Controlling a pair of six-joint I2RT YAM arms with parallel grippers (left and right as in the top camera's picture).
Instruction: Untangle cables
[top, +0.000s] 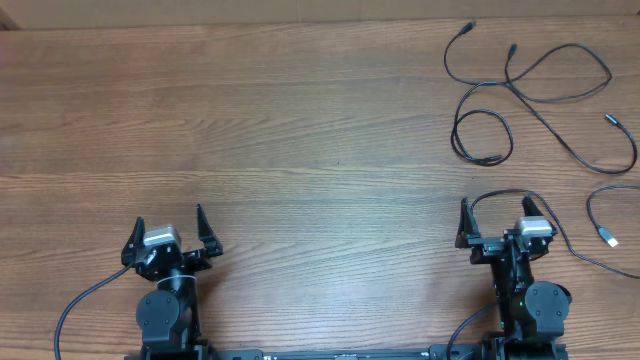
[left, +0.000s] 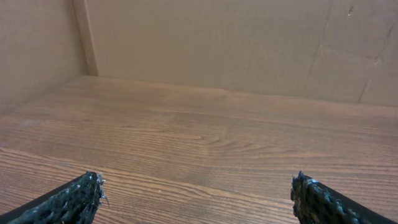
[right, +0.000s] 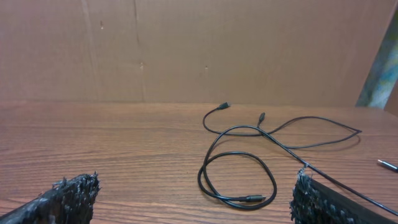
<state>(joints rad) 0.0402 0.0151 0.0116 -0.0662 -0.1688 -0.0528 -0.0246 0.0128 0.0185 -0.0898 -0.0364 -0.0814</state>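
The cables (top: 540, 95) lie spread out, not coiled, at the far right of the table. One cord ends in a small loop (top: 482, 140), which also shows in the right wrist view (right: 236, 177) just ahead of the fingers. A longer cord (top: 570, 70) crosses it. A separate cord at the right edge has a silvery-white tip (top: 609, 238). My right gripper (top: 496, 208) is open and empty, nearer than the loop and not touching it; its fingers frame the loop in the wrist view (right: 196, 183). My left gripper (top: 168, 218) is open and empty at the near left, with only bare wood before it (left: 196, 183).
A thin black cord (top: 560, 228) arcs beneath the right gripper and trails to the right edge. A brown cardboard wall (right: 186, 50) stands behind the table's far edge, and it also closes the left side in the left wrist view (left: 37, 50).
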